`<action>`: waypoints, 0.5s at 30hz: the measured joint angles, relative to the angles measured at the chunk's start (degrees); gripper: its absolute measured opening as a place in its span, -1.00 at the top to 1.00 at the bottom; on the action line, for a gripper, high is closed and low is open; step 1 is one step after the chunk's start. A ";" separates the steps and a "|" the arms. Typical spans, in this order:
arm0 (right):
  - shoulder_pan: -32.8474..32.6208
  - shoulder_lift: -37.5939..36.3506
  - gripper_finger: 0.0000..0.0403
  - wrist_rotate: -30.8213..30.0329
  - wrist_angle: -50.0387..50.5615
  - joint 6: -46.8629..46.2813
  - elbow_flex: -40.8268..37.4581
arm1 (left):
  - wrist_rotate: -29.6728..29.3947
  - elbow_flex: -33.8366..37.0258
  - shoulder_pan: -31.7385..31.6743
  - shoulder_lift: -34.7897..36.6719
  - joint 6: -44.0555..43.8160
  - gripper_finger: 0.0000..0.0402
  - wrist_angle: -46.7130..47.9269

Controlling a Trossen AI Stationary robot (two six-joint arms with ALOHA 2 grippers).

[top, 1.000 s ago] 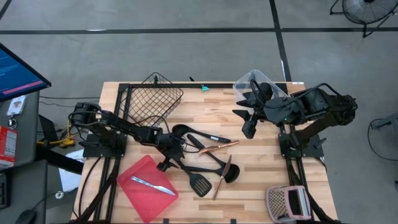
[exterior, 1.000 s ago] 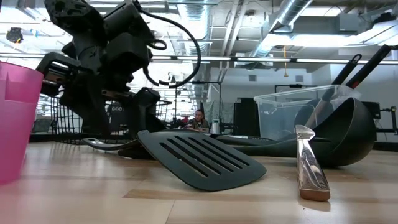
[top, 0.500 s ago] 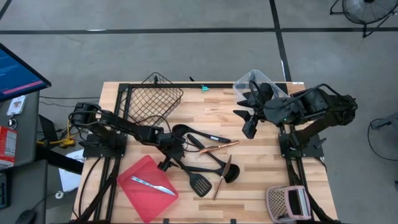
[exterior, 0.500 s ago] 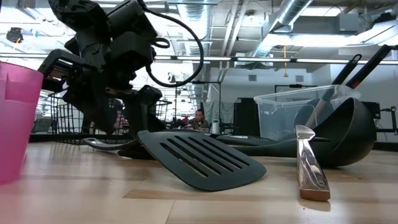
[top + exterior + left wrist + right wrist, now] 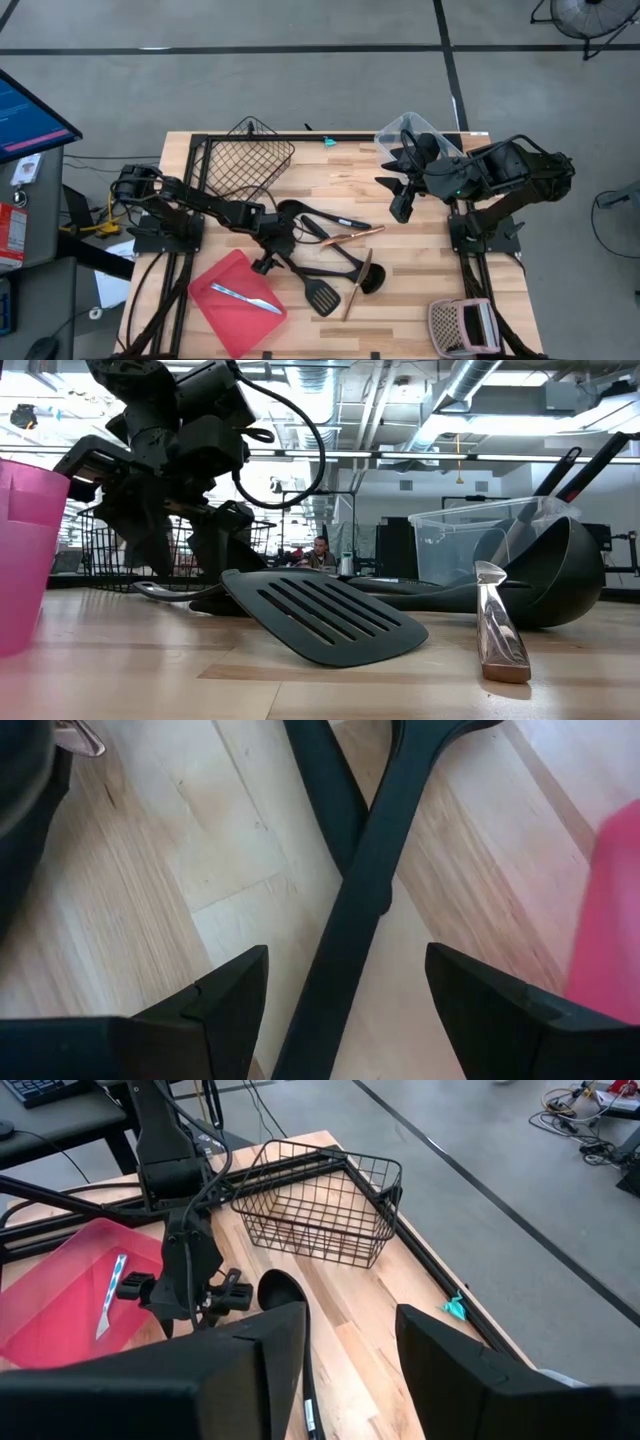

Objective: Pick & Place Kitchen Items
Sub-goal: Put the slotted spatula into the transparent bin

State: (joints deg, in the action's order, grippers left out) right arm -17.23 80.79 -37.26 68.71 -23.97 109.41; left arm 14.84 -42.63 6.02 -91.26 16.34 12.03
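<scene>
2 black handles (image 5: 345, 910) cross on the wood just beneath the left gripper (image 5: 268, 255) — its fingers spread wide, straddling one without touching. Beyond, more black utensils (image 5: 335, 265) lie mid-table beside the red tray (image 5: 238, 303); the right gripper (image 5: 401, 205) hovers farther off, jaws parted, empty.

An industrial lab: bare ceiling ducts (image 5: 470, 390), concrete floor (image 5: 300, 90), a monitor (image 5: 30, 115) beside the table.

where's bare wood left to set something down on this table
Free: the strip between the wire basket and the clear bin, and the patch between the wooden-handled utensil and the pink caddy. Crowded: the black utensil pile beside the red tray.
</scene>
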 joint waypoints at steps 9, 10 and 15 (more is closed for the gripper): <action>0.02 -0.02 0.23 0.00 -0.15 -0.02 0.00 | -0.01 0.00 0.00 0.00 0.48 -0.26 -0.02; 0.02 -0.02 0.23 0.00 -0.15 -0.02 0.02 | -0.02 0.00 0.00 0.00 0.43 -0.26 -0.01; 0.02 0.00 0.23 0.00 -0.45 -0.04 0.02 | -0.03 0.00 0.00 0.00 0.39 -0.26 -0.04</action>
State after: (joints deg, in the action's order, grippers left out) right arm -17.21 80.79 -37.26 68.25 -24.01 109.42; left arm 14.81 -42.63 6.02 -91.26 16.73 11.99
